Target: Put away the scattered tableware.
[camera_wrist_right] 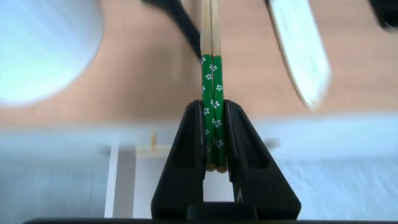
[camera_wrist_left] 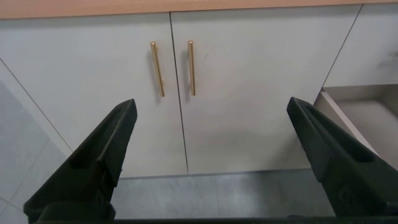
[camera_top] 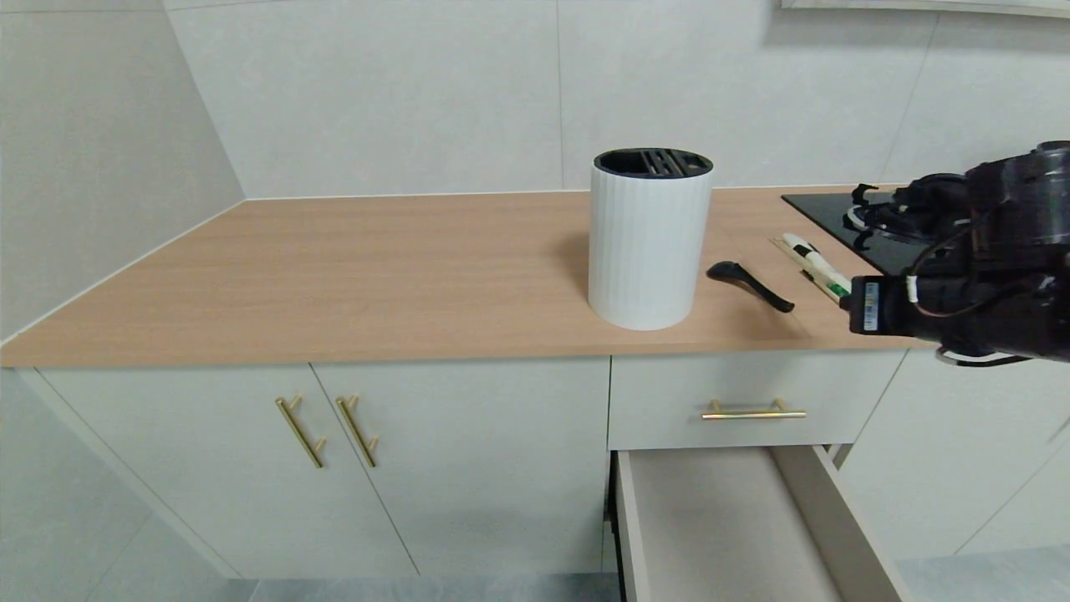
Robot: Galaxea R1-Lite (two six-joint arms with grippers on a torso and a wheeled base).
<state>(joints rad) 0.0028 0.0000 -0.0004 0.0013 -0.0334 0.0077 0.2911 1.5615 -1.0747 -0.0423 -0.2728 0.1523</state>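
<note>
Nearest, below and right of the white ribbed holder point(camera_top: 648, 242), an open drawer point(camera_top: 710, 518) juts out. Low and left of the holder, the left gripper point(camera_wrist_left: 210, 107) hangs before the cabinet doors point(camera_wrist_left: 180, 124), jaws spread wide and holding nothing. At the counter's front edge right of the holder, the right gripper point(camera_wrist_right: 212, 118) is clamped on the green flowered ends of the chopsticks point(camera_wrist_right: 211, 68), whose wooden lengths reach out over the countertop point(camera_top: 376, 276). A black spoon point(camera_top: 748, 284) lies between them and the holder; a white utensil point(camera_wrist_right: 298, 50) lies just beside them, on the side away from it. Farther back, right of the holder, sits a black cooktop point(camera_top: 827, 219)
</note>
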